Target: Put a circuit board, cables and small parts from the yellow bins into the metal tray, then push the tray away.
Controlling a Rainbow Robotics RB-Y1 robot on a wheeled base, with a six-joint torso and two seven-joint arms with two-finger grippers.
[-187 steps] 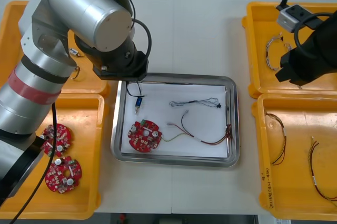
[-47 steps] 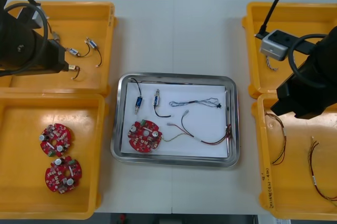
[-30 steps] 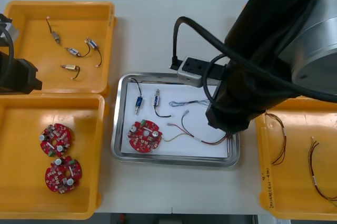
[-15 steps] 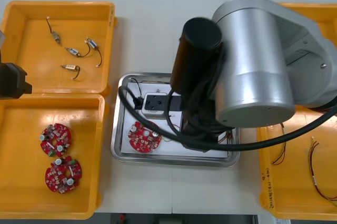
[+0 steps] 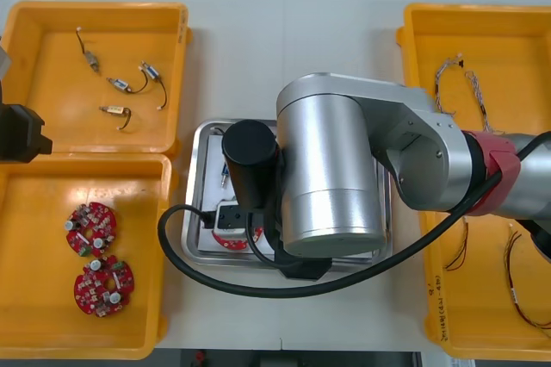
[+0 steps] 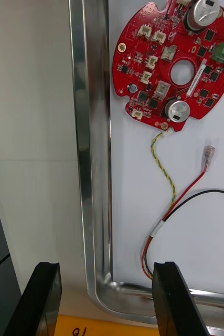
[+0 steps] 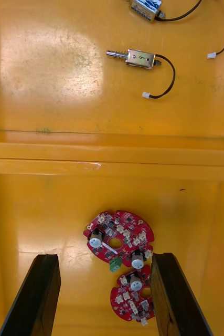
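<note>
The metal tray [image 6: 91, 157] had a polished, mirror-bright rim and a matt white lining, paper-like. At nine o'clock from it the yellow bins [image 5: 39, 315] were smooth plastic with a soft gloss. The circuit board [image 6: 169, 63] was glossy red, its round caps shiny metal. The right arm's casing [image 5: 331, 177] was satin silver metal; the tabletop [image 6: 33, 105] pale, matt.

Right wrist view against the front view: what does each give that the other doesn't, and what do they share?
Right wrist view: the right gripper, fingers open, astride the metal tray's rim, and a red and yellow cable inside. Front view: the yellow bins holding spare circuit boards and small metal parts, and the left arm parked at the left. Shared: the metal tray and the red circuit board in it.
</note>
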